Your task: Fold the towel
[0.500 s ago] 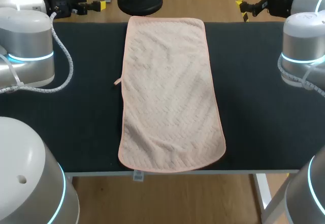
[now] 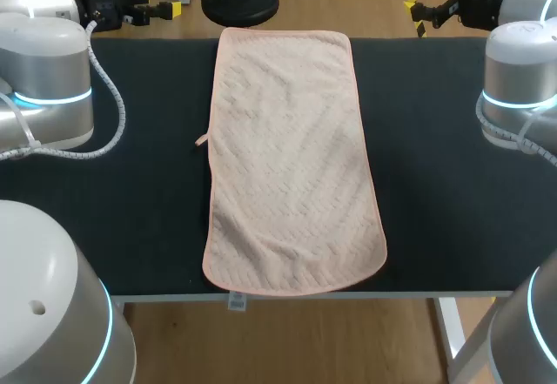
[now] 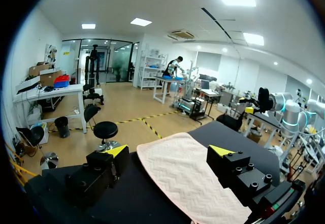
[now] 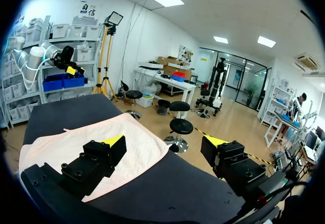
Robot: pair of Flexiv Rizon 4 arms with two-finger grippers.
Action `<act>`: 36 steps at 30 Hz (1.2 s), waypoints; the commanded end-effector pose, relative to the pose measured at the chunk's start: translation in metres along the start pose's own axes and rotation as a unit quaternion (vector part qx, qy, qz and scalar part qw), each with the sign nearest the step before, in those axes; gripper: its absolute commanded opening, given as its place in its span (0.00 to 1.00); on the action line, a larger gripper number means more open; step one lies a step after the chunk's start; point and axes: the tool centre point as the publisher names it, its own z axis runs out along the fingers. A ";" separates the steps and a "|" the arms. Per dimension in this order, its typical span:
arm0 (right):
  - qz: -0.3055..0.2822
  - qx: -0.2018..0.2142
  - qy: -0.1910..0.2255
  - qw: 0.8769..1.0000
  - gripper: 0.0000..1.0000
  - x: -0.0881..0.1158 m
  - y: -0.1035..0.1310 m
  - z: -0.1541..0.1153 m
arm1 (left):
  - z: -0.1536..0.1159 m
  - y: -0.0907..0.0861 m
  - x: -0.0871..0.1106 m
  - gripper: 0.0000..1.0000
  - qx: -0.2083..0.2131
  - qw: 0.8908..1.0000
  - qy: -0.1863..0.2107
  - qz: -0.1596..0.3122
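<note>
The pink towel lies flat and unfolded, lengthwise down the middle of the black table, its near edge at the table's near rim. Folding has not begun, and the next move likely calls for gripping two corners of one end. The left claw and right claw, at the far side, gape wide and empty. Nothing has shifted since the earlier frame.

Towel: lies flat on your table, down its middle, running from the near edge to the far edge.
Left gripper: to your far left of the towel, fingers apart, towel ahead.
Right gripper: to your far right, likewise.
</note>
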 end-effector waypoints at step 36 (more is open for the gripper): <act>-0.403 0.142 0.211 0.879 1.00 0.030 -0.007 0.007 | 0.005 0.027 0.035 1.00 -0.314 0.887 0.088 0.328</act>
